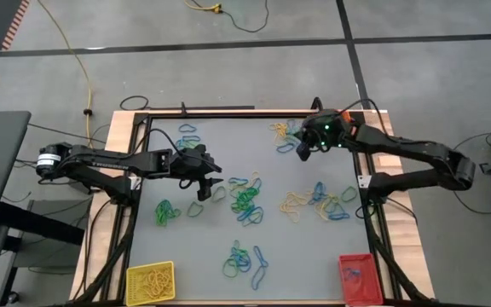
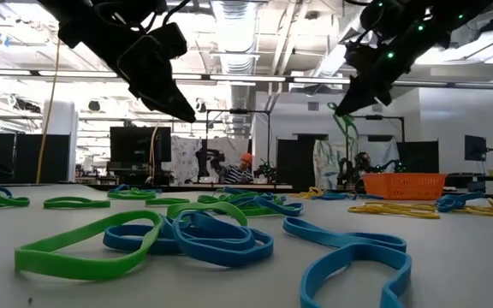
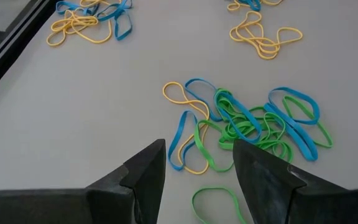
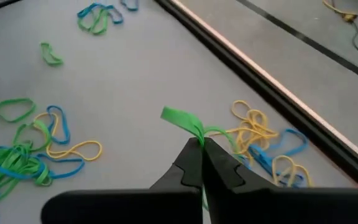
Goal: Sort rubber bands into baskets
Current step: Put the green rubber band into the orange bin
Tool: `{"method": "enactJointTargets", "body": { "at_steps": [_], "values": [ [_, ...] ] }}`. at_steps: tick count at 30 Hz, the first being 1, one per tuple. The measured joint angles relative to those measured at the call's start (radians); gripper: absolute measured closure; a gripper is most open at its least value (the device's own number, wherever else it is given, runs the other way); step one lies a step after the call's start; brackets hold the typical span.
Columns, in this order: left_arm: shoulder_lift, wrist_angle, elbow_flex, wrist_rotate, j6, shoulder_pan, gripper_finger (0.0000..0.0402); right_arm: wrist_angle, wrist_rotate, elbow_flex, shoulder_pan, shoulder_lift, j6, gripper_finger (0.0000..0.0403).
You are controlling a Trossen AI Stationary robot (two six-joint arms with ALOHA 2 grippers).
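The right gripper (image 4: 202, 146) is pinched tight on a thin green rubber band (image 4: 180, 118), which pokes out just beyond its fingertips, lifted clear of the grey table (image 4: 135, 81) for carrying, probably to the orange plastic basket (image 2: 403, 185). The left gripper (image 3: 197, 163) hovers with fingers spread, a tangle of green, blue and yellow rubber bands (image 3: 241, 121) just ahead, likely its next pick.

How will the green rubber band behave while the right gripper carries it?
The green rubber band, pinched in the shut right gripper, is probably floppy: in the low view it hangs limp. It likely weighs very little, being a thin strip. It may sway or snag on other bands.
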Motion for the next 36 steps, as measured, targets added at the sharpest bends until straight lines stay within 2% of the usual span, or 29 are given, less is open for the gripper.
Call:
{"method": "enactJointTargets", "body": {
  "at_steps": [4, 6, 10, 19, 23, 30, 36],
  "values": [
    [0.000, 0.000, 0.000, 0.000, 0.000, 0.000, 0.0223, -0.038, -0.058, 0.000, -0.032, -0.020, 0.022, 0.0377],
    [0.000, 0.000, 0.000, 0.000, 0.000, 0.000, 0.0223, -0.052, -0.121, 0.000, -0.043, -0.020, 0.030, 0.0376],
    [0.000, 0.000, 0.000, 0.000, 0.000, 0.000, 0.0223, -0.074, -0.205, 0.000, -0.040, -0.017, 0.033, 0.0359],
    [0.000, 0.000, 0.000, 0.000, 0.000, 0.000, 0.0223, -0.087, -0.212, 0.000, 0.013, -0.016, 0.040, 0.0288],
    [0.000, 0.000, 0.000, 0.000, 0.000, 0.000, 0.0223, -0.095, -0.212, 0.000, 0.027, -0.015, 0.041, 0.0271],
    [0.000, 0.000, 0.000, 0.000, 0.000, 0.000, 0.0223, -0.139, -0.201, 0.000, 0.029, -0.015, 0.042, 0.0293],
    [0.000, 0.000, 0.000, 0.000, 0.000, 0.000, 0.0223, -0.153, -0.125, 0.000, 0.028, -0.015, 0.056, 0.0362]
  ]
}}
